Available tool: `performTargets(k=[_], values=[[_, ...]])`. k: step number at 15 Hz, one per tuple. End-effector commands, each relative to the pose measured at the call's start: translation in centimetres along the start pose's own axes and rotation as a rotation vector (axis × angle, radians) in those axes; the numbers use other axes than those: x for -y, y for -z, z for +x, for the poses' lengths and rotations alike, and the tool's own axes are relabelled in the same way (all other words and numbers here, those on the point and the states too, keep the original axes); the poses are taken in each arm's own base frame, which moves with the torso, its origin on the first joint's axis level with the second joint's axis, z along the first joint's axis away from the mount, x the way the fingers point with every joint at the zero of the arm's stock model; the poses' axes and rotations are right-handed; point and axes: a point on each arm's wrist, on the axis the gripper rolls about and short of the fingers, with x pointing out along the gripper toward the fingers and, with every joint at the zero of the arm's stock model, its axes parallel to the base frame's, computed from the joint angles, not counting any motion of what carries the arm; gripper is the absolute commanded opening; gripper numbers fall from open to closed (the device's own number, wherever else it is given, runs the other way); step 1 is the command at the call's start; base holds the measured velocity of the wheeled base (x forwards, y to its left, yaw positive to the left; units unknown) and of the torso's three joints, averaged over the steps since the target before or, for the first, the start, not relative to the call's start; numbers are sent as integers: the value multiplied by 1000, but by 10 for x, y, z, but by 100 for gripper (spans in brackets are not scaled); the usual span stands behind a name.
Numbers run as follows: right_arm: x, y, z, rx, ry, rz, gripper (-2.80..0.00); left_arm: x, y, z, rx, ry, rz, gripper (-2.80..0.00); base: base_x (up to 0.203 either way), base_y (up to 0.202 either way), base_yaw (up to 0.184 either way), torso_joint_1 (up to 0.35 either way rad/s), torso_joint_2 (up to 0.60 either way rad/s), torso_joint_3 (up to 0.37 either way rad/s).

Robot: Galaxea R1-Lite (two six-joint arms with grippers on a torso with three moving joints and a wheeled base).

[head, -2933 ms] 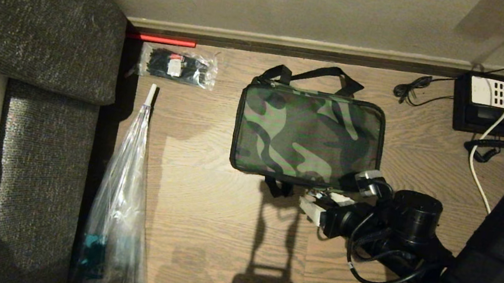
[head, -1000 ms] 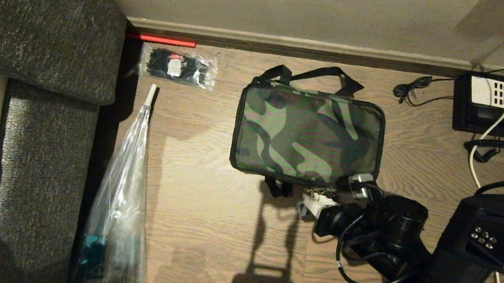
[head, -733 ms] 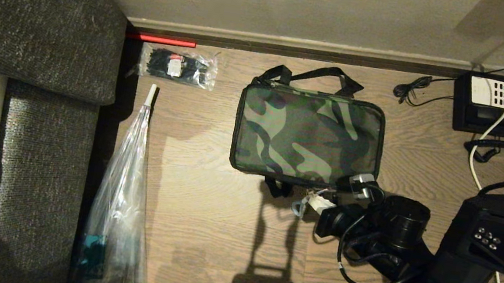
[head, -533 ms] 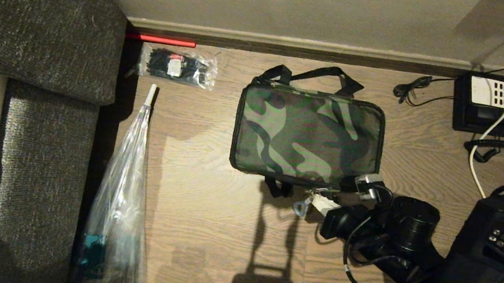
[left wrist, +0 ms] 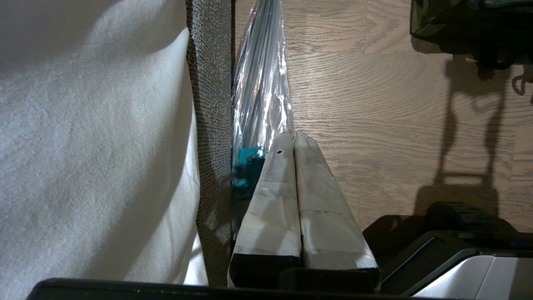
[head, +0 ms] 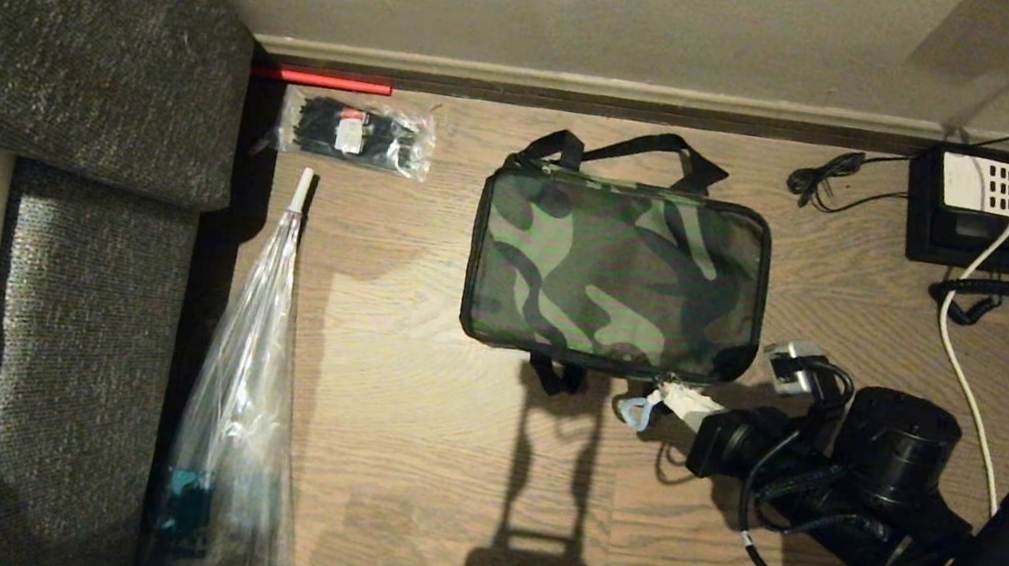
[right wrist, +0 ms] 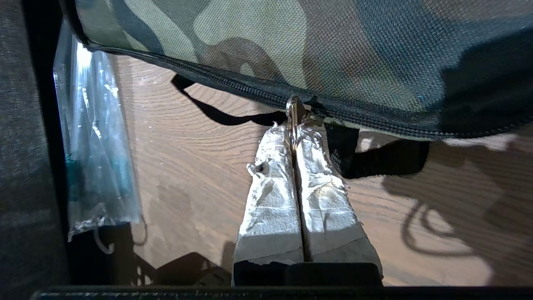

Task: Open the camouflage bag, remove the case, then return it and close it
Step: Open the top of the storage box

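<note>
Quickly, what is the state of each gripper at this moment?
Left gripper: shut, holding nothing, parked beside the sofa.
Right gripper: shut on the zipper pull of the camouflage bag.

You're looking at a wooden floor [head: 434, 474] carrying the camouflage bag [head: 617, 276], lying flat mid-floor. A desk phone [head: 986, 213] is sitting far right, a clear plastic umbrella [head: 239, 423] and small packet [head: 356, 133] lying left.
</note>
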Motion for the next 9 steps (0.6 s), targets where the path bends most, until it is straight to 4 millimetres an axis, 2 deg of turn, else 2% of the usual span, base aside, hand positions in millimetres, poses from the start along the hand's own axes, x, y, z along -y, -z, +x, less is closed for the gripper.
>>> performTargets(k=[1,9], values=[[2,-8,-11,21,1,-5,-280,0,0,0,0,-1,0,-280,0,0,0,0,0,0],[17,-7,-25,-2,66,-32,-280,0,0,0,0,-1,0,-280,0,0,0,0,0,0]])
